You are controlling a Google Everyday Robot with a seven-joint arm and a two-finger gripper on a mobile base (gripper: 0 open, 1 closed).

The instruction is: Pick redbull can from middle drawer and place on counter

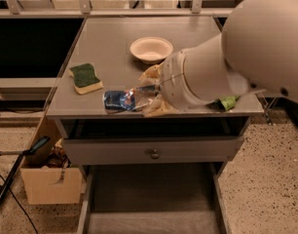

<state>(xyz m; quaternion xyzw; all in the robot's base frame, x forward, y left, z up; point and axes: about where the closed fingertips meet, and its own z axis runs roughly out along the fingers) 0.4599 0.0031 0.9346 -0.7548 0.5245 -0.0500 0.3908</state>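
The redbull can (115, 100) is blue and silver and lies on its side at the front edge of the counter (115, 38); I cannot tell whether it touches the surface. My gripper (139, 99) is shut on the can's right end, with the tan fingers (151, 74) above and below it. The big white arm reaches in from the right. The middle drawer (149, 199) stands pulled open at the bottom of the view, and its flat floor shows nothing in it.
A cream bowl (151, 48) sits mid-counter behind the gripper. A green-and-yellow sponge (85, 78) lies at the left. A green object (228, 102) peeks out under the arm. A drawer front with a round knob (152, 153) is shut. A cardboard box (46, 182) stands on the floor at the left.
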